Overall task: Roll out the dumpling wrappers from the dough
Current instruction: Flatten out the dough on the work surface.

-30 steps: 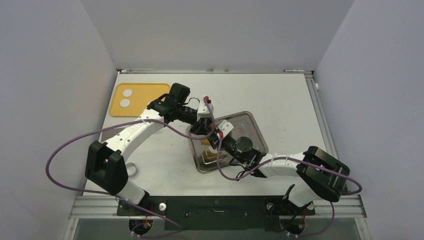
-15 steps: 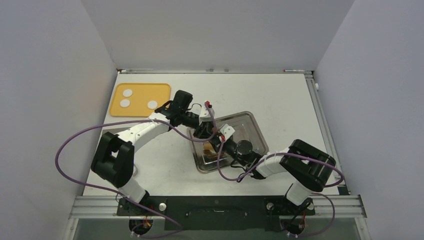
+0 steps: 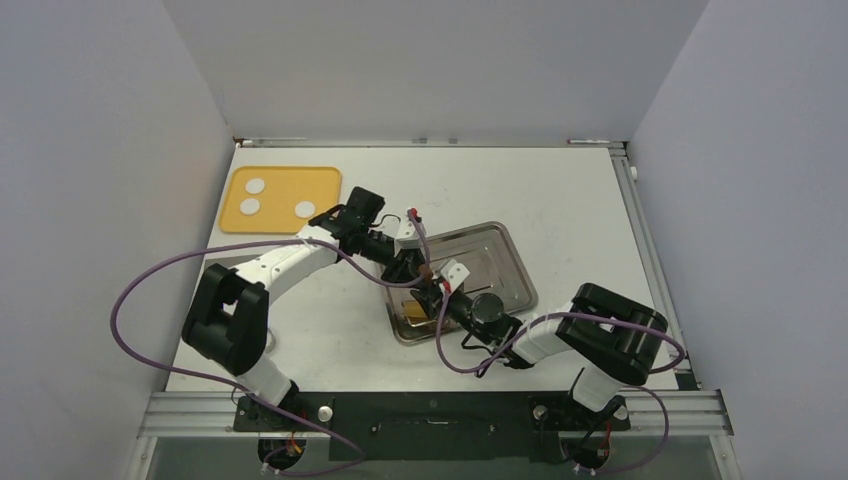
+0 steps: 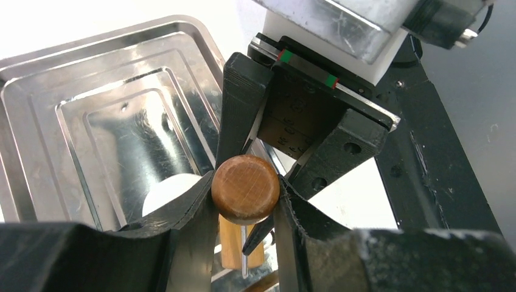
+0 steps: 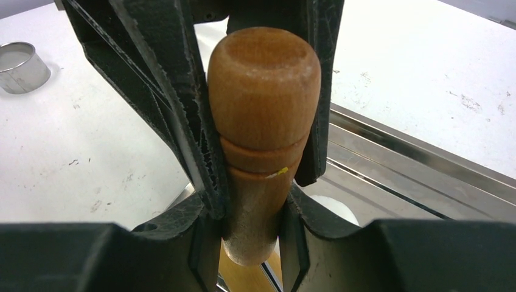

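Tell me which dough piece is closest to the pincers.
The dough piece in the metal tray, by the rolling pin gripped by the left pincer and right pincer. The other three lie on the yellow board, far off.

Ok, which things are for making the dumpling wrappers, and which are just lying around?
For the job:
rolling pin, gripped by the left hand and right hand
white dough in the metal tray
three dough lumps on the yellow board

Just lying about:
small metal ring on the table
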Motion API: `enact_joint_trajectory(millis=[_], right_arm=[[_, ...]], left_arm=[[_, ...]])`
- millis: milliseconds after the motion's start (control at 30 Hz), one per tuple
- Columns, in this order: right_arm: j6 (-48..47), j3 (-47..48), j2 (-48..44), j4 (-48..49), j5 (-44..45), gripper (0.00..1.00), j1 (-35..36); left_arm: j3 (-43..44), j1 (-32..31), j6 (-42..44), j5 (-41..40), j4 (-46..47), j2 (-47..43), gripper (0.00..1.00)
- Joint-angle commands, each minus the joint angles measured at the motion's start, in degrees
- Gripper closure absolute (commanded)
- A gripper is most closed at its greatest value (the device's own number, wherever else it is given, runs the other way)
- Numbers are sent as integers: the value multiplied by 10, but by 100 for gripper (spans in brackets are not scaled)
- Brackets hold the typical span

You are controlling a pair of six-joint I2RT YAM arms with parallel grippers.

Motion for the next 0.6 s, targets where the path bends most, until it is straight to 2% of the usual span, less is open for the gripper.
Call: enact_joint_trajectory(millis=[0, 100, 267, 367, 567], right_arm=[[-36, 18, -38, -137, 46, 92, 1], [-69, 53, -84, -171, 37, 92, -3], [-98, 97, -124, -182, 21, 92, -44], [-102, 99, -109, -164, 7, 92, -69], [-66, 49, -21, -37, -49, 92, -109]], left_arm=[[48, 30, 40, -68, -180, 7, 100], [117, 29, 33, -53, -228, -1, 100], [158, 29, -76, -77, -131, -2, 100], [164, 24, -93, -67, -99, 15, 100], [118, 15, -121, -63, 3, 67, 100]])
